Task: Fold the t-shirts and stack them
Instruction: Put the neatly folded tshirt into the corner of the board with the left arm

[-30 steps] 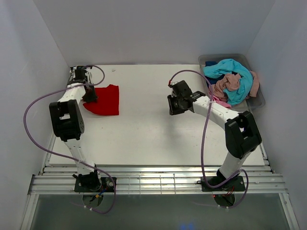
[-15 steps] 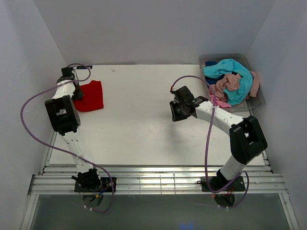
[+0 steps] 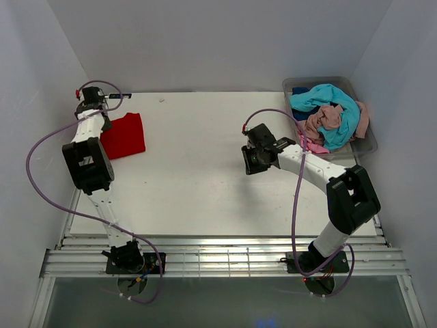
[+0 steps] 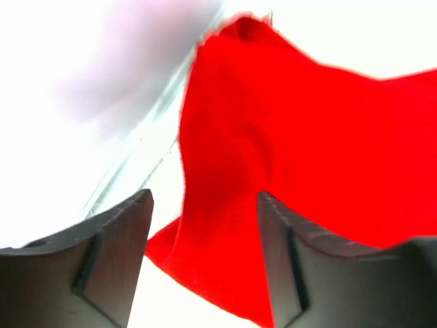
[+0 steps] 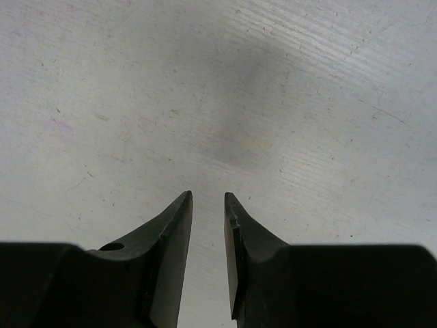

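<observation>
The left gripper (image 4: 205, 198) hangs with its jaws spread wide and nothing clamped between them. The red t-shirt (image 3: 124, 135) lies just ahead of and below its fingers, a compact patch on the white table (image 3: 205, 184) close to the left wall. In the wrist view one crease runs down the cloth toward the gap between the fingers, and the near hem passes under them. Whether either finger touches the cloth I cannot tell.

The right gripper (image 5: 208, 196) hovers over bare table with its fingers almost together, only a thin slit between them, and it holds nothing. The grey bin (image 3: 365, 145) sits beyond it on its outer side, heaped with a turquoise t-shirt (image 3: 334, 99), a dusty pink t-shirt (image 3: 321, 123) and others.

As I judge it, the step in hand is taking hold of the red tee again. To do that well, the left gripper should close its jaws on the cloth's edge before moving it. A sideways drag could catch the crease or the hem and pull the fold open. The tee lies close to the wall, so the fingers should close clear of the wall. The right gripper should open well before it reaches the heap, and should pinch one tee only, by an edge lying on top.
</observation>
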Controlling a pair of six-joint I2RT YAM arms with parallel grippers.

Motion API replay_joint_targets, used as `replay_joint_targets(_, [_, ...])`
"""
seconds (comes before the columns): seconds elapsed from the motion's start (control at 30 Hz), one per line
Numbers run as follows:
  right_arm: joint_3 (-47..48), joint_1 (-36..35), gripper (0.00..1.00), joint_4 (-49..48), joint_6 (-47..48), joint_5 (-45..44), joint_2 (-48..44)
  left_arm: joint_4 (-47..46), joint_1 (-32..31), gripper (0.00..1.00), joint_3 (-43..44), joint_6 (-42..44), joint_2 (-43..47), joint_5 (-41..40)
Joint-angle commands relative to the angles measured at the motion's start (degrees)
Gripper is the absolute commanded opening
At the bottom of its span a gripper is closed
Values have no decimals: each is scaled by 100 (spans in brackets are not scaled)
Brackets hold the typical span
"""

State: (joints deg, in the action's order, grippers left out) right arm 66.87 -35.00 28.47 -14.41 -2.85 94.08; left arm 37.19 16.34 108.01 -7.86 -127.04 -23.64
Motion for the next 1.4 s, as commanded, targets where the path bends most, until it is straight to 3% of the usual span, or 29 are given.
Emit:
replay_joint_targets(0.0, [37,-42,32,27,-9,-49,-22,-598,-288,70,-269,-41,1111,-300])
replay_joint_targets(0.1, [19,-50,31,-25,-52,-31,-4,-976,-639,2,-569,-32,1305,-63])
replay_joint_targets(0.33, [-113,-59,29,-87,-123,-101,-101,-959,-1387,0,-790,-206,831,298])
replay_joint_targets(0.87, [-561,-59,26,-166,-264,-163,-417,-1416,-1405,0,-2099,-401,576,193])
replay_joint_targets(1.17, [-535,-59,26,-157,-299,-137,-470,-1477,-1405,0,-3468,-769,1269,-62])
replay_joint_targets(1.37, [-552,-59,26,-219,-334,-49,-487,-1557,-1397,0,-3805,-700,1595,-71])
